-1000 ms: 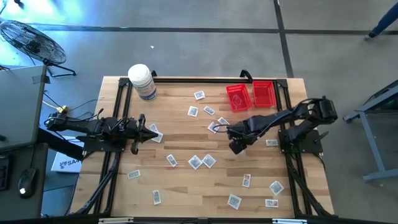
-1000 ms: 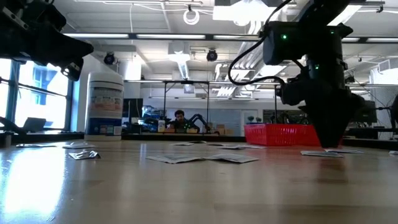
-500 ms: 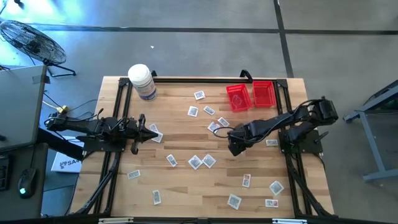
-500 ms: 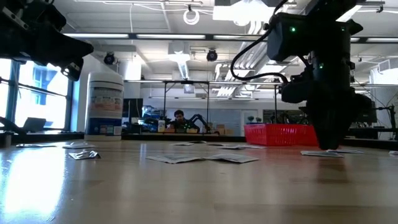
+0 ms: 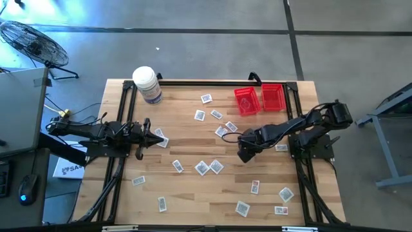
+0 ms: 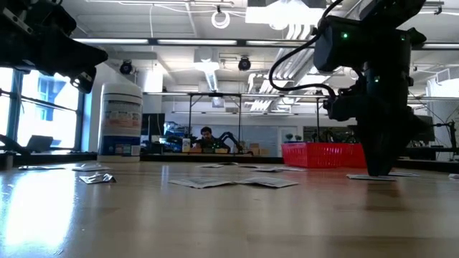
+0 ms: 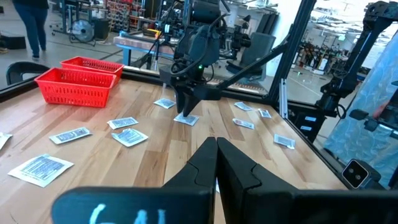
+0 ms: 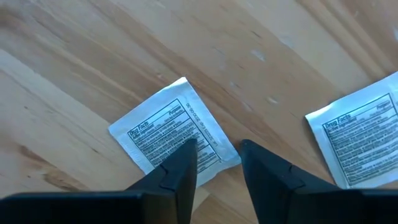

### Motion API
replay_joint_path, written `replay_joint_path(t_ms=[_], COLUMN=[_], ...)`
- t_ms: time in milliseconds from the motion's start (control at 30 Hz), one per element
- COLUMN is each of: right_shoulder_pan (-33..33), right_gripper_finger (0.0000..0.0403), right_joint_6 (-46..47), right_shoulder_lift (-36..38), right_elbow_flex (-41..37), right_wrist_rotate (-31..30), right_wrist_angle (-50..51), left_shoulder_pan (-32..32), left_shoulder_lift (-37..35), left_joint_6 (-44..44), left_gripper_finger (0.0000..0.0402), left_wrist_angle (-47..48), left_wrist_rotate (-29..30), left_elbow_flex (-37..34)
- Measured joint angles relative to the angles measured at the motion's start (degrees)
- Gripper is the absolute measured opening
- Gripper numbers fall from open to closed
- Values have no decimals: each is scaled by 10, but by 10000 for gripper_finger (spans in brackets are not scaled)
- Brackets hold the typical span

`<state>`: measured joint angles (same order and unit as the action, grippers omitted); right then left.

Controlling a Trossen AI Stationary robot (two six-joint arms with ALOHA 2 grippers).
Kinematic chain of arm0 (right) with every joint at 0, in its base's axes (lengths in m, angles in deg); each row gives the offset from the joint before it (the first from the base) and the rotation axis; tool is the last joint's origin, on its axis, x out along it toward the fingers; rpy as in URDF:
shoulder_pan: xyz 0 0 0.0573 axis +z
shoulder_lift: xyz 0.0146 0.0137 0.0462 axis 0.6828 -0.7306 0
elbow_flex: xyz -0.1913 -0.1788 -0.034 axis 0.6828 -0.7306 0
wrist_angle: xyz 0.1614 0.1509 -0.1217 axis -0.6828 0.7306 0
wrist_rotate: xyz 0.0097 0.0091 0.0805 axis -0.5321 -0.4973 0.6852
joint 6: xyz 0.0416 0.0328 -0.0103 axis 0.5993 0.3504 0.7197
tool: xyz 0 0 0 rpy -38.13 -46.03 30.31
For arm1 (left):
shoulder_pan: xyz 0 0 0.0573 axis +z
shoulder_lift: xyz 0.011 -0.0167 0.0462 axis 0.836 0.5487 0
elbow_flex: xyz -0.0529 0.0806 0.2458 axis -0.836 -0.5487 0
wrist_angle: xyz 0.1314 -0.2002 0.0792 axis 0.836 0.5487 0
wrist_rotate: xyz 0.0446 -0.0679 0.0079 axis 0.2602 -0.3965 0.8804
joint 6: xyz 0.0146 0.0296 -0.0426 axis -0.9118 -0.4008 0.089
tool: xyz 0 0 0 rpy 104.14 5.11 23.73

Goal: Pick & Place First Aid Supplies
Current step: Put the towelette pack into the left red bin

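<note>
Straddling a flat white printed paper packet (image 8: 175, 133) on the wooden tabletop (image 8: 74, 56), the right pincer (image 8: 217, 155) stands part-open, gripping nothing, poised for pickup.

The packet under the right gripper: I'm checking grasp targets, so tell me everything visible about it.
The packet is a small, flat, square white sachet with lines of dark print, seemingly paper or foil. It lies flat and intact on the wooden table, turned at an angle to the grain. The right gripper is directly over its edge, jaws open, one fingertip overlapping a corner; actual contact cannot be told. A second packet lies apart from it.
</note>
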<state>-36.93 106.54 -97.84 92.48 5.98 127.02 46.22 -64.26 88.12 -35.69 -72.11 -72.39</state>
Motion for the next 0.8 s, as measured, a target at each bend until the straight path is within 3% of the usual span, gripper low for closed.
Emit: replay_joint_path(t_ms=[800], right_shoulder_pan=[-1], right_gripper_finger=[44], right_joint_6=[15], right_shoulder_lift=[-2], right_elbow_flex=[-2], right_wrist_rotate=[-6], right_wrist_angle=[-15], left_shoulder_pan=[0], left_shoulder_lift=[0], left_joint_6=[0], left_gripper_finger=[1], left_wrist_angle=[0], left_wrist_rotate=[0], left_elbow_flex=[0])
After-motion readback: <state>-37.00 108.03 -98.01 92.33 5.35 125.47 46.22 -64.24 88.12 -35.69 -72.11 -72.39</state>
